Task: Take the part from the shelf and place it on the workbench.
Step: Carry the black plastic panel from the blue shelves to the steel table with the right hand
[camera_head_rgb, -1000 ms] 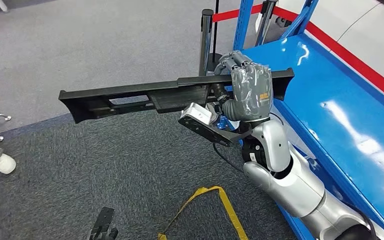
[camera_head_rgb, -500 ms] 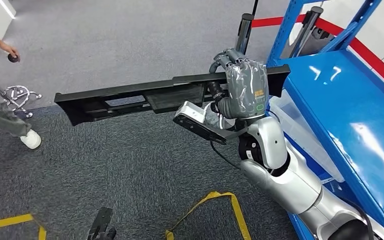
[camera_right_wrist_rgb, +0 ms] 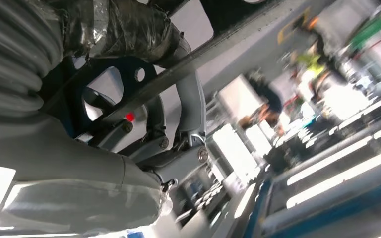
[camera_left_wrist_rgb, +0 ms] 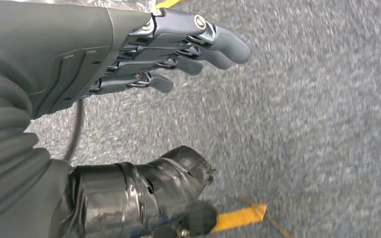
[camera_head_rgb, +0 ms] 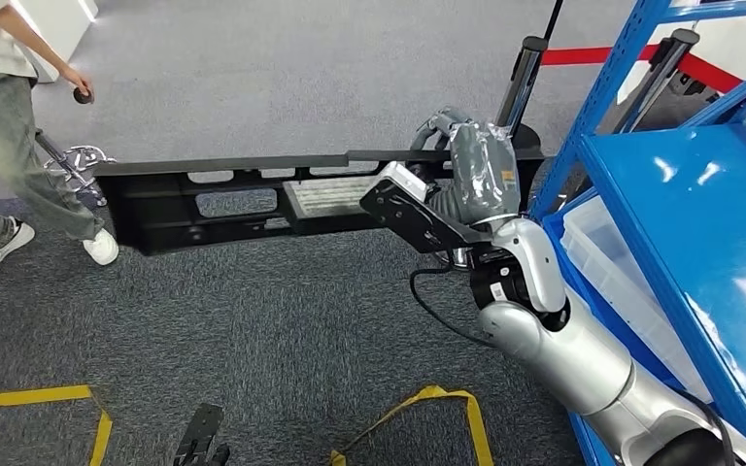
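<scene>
The part (camera_head_rgb: 253,199) is a long black plastic panel with cut-out slots, held level above the grey carpet. My right hand (camera_head_rgb: 481,175) grips it near its right end, fingers wrapped over the top edge, just left of the blue shelf (camera_head_rgb: 699,223). In the right wrist view the right hand (camera_right_wrist_rgb: 129,129) is closed around the part's edge (camera_right_wrist_rgb: 238,12). My left hand (camera_left_wrist_rgb: 144,54) hangs over the carpet with fingers apart and nothing in it.
A person (camera_head_rgb: 10,126) in grey trousers walks at the far left, near the part's left end. A black barrier post (camera_head_rgb: 526,73) stands behind my right hand. A clear bin (camera_head_rgb: 622,291) sits on the shelf's lower level. Yellow floor tape (camera_head_rgb: 427,398) lies below.
The whole picture has shifted as the camera turned: the shelf now lies further right and the person has come into view at the left. The part stays in my right hand, its face tipped more toward me.
</scene>
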Robot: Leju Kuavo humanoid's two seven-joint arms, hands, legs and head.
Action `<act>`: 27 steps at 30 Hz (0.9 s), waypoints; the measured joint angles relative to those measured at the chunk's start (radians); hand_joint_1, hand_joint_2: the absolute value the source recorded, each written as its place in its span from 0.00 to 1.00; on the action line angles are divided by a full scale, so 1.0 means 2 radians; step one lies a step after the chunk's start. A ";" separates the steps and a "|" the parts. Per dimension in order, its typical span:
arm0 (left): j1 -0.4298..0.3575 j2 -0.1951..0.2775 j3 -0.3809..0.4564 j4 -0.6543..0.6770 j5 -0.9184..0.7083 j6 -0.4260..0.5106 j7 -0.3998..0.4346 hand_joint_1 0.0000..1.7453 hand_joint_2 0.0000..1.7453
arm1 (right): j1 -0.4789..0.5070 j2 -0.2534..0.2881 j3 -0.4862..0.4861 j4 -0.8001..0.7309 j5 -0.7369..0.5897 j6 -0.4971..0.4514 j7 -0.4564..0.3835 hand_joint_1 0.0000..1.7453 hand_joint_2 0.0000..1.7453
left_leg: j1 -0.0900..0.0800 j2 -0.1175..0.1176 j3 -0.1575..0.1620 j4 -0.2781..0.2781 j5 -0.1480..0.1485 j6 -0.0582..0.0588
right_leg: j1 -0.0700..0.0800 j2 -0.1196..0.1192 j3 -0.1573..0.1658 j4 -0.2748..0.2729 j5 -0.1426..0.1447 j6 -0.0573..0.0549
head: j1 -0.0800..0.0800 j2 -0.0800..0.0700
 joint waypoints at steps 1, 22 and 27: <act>0.000 0.001 0.000 0.000 0.000 0.000 0.000 0.00 1.00 | -0.001 0.000 0.000 0.001 0.007 -0.003 0.002 1.00 1.00 | 0.000 0.006 -0.007 0.015 -0.008 -0.003 | -0.001 -0.001 0.003 -0.002 0.000 -0.002 | -0.001 0.000; -0.001 0.006 -0.001 0.000 -0.013 0.011 0.009 0.00 1.00 | 0.019 -0.002 0.002 0.013 0.061 -0.004 -0.005 1.00 1.00 | -0.001 0.019 0.032 -0.025 -0.002 0.023 | 0.002 -0.008 -0.058 0.111 -0.034 0.013 | 0.002 0.000; -0.001 0.005 -0.002 0.000 -0.012 0.011 0.008 0.00 1.00 | 0.022 -0.003 0.002 0.015 0.066 -0.005 -0.007 1.00 1.00 | -0.002 0.013 0.039 -0.014 -0.022 0.014 | 0.007 -0.003 -0.016 0.000 0.021 0.002 | 0.001 0.000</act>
